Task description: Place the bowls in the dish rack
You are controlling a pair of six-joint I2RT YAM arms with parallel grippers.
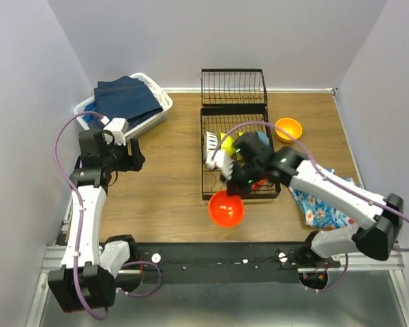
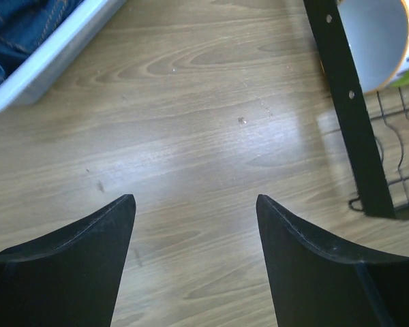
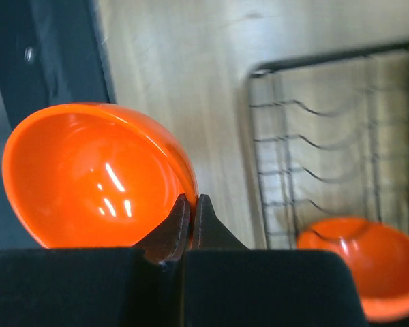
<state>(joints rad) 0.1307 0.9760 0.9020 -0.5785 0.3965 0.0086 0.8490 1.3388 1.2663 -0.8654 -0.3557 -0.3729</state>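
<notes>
At 8 o'clock of top view, left arm (image 1: 85,214): white link shells, black joint housings, black block base, white housing at wrist. At 4 o'clock, right arm (image 1: 327,191): same white shells, black joints, small green lights near wrist. One purple cable (image 1: 60,139) looped off each arm. On left gripper (image 2: 192,199): two broad matte black fingers, tapering to blunt points. On right gripper (image 3: 191,199): black wedge tips, flat black body at 6 o'clock.

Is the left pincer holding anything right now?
No, the left wrist view shows the left pincer open, with only the wooden table visible in the gap.
</notes>
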